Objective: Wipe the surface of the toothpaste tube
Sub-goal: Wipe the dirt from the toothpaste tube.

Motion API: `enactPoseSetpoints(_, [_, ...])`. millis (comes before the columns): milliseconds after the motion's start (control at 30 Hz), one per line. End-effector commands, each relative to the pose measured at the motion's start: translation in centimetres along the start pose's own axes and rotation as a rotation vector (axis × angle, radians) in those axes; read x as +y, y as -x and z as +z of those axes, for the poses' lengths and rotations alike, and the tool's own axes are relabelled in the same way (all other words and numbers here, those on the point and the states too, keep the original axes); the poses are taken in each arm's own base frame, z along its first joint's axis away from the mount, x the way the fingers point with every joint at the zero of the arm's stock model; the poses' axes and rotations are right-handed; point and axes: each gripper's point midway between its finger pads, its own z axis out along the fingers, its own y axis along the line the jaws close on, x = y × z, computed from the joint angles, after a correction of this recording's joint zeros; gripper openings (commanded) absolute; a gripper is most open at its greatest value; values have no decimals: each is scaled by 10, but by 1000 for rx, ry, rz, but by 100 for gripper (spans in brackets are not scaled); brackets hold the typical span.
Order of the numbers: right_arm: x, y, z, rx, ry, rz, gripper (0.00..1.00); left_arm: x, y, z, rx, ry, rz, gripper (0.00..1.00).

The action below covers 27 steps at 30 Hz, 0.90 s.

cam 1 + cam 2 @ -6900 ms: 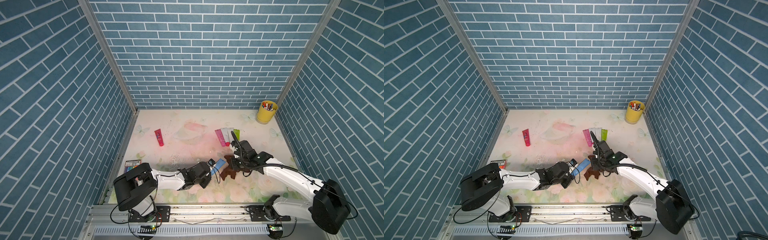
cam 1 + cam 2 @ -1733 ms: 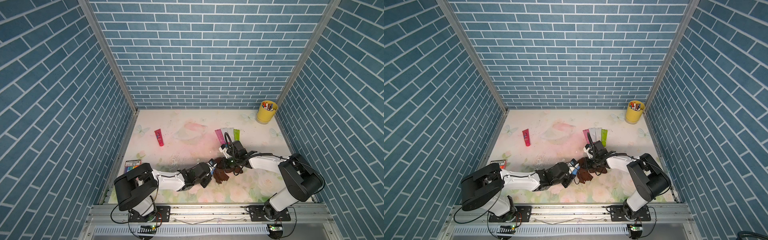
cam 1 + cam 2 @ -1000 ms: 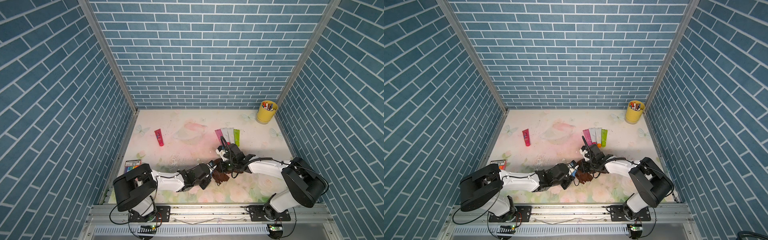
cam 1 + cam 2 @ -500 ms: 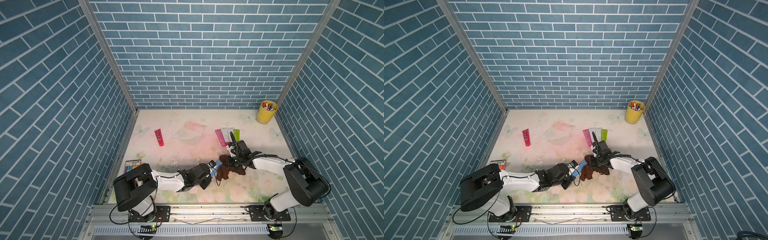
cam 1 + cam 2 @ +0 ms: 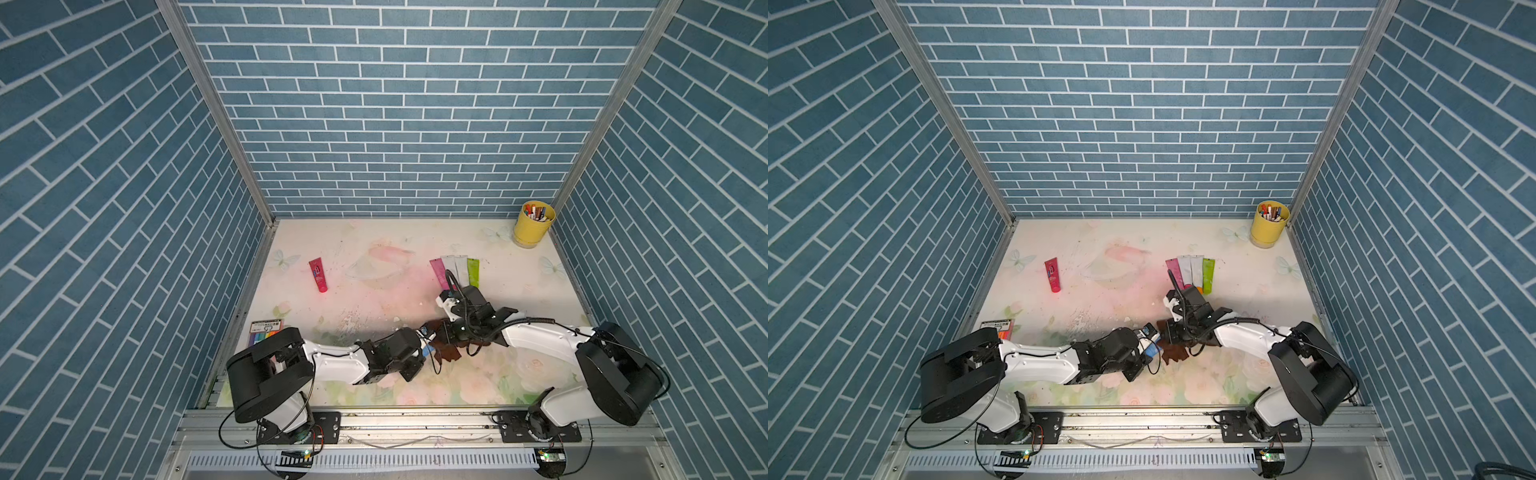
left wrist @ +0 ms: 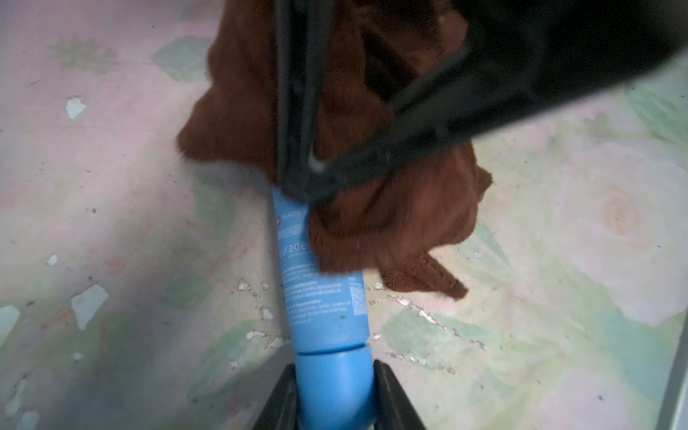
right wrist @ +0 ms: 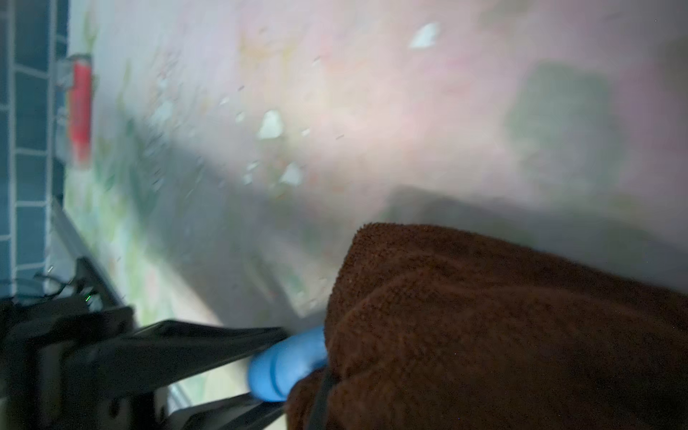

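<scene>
Floral tabletop (image 5: 374, 299), enclosed by blue brick walls (image 5: 374, 124), bears a yellow cup (image 5: 532, 228) of pens. Well apart from that cup, the left gripper (image 6: 333, 372) clamps the blue toothpaste tube (image 6: 324, 309) by its cap end. The right gripper (image 6: 309, 178) pinches a brown cloth (image 6: 391, 223) lying over the tube.

yellow cup (image 5: 533, 229): holds pens
row of tubes (image 5: 459, 264): near the cup
red tube (image 5: 318, 274): far from the cup
</scene>
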Motion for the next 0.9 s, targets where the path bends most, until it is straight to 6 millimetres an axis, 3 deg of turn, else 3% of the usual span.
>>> enactPoseSetpoints(0, [26, -2, -4, 2, 134, -15, 0, -14, 4, 0, -7, -56, 34, 0])
enactPoseSetpoints(233, [-6, -25, 22, 90, 43, 48, 0, -13, 4, 0, -10, -50, 31, 0])
enactPoseSetpoints(333, [-13, -33, 22, 89, 27, 69, 0, -11, 4, 0, -10, -41, 28, 0])
enactPoseSetpoints(467, [-24, -45, 10, 88, -38, 77, 0, -5, 4, 1, -5, -10, 17, 0])
enactPoseSetpoints(567, [-47, -55, -1, 103, -172, 110, 0, -3, 3, 1, -1, 5, 13, 0])
enactPoseSetpoints(733, [-88, -47, -27, -29, -260, 255, 0, -4, 5, -3, -16, 0, 12, 0])
enactPoseSetpoints(867, [-97, -36, -47, -106, -300, 271, 0, -3, 4, -4, -21, -2, 12, 0])
